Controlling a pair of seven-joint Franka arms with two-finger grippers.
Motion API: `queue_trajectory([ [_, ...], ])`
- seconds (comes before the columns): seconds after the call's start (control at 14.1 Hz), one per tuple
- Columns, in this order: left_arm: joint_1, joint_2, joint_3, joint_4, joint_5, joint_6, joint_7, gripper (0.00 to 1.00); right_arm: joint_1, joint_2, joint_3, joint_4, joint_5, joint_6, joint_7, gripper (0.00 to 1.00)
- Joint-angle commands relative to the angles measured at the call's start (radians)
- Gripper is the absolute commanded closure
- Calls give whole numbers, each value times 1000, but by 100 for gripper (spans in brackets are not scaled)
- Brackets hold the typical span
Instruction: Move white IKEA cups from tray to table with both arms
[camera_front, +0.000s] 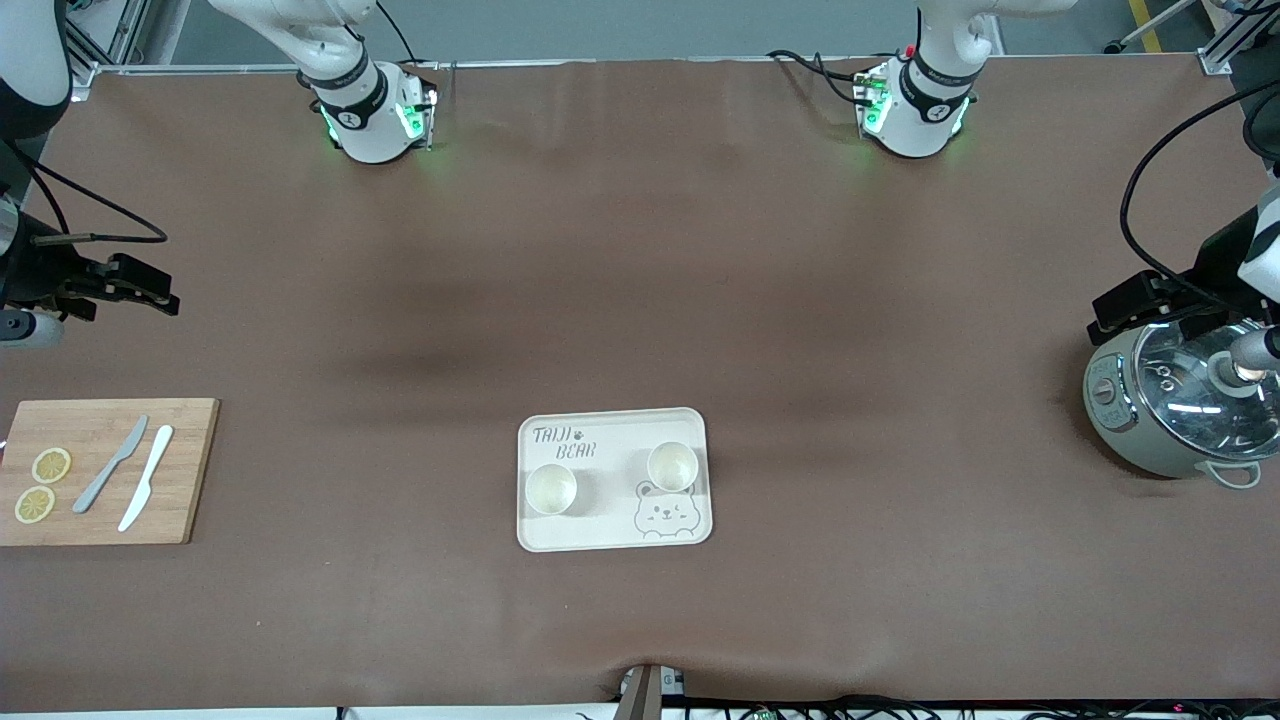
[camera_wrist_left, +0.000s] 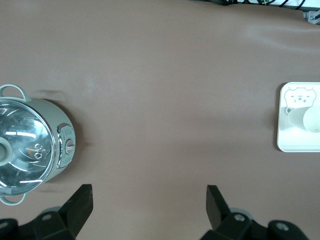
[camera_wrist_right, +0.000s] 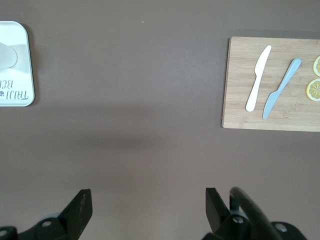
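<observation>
Sitting nearest the front camera, in the middle of the brown counter (camera_front: 640, 250), is a pale tray (camera_front: 613, 535) with a little bear drawn on it and the words "TAIJI BEAR". Two white IKEA cups stand upright on the tray, apart from each other. One cup (camera_front: 551, 489) is toward the right arm's end of the tray. The other cup (camera_front: 671, 466) is toward the left arm's end, just above the bear's head and a bit farther from the camera.

At the right arm's end of the counter lies a wooden cutting board (camera_front: 190, 470). On it are two lemon slices (camera_front: 42, 485), a grey knife (camera_front: 110, 465) and a white knife (camera_front: 146, 491), side by side.

At the left arm's end stands a grey-green pot (camera_front: 1150, 440) with a glass lid (camera_front: 1190, 385).

The right gripper (camera_wrist_right: 147, 207) hangs over bare counter, farther back than the board, with its jaws wide and holding nothing. The left gripper (camera_wrist_left: 150, 205) hangs just beside the pot, jaws wide too, with nothing in them. Both arms wait, well apart from the cups.
</observation>
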Motion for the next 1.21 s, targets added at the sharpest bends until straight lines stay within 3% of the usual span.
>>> queue_trajectory([
  [0.0, 0, -18, -3, -13, -13, -8, -12, 0, -2, -10, 5, -15, -2, 13, -8, 0],
  [0.35, -1, -7, -3, -13, -12, -8, -4, 0, 1, -7, 8, -4, 1, 15, 5, 0],
  [0.64, -4, 20, -4, -15, -12, -8, 4, 0, 28, 23, 10, 49, 79, 12, 104, 0],
  [1.14, -47, 104, -23, -16, -17, -5, -45, 0, 235, 146, 10, 119, 78, 71, 385, 0],
])
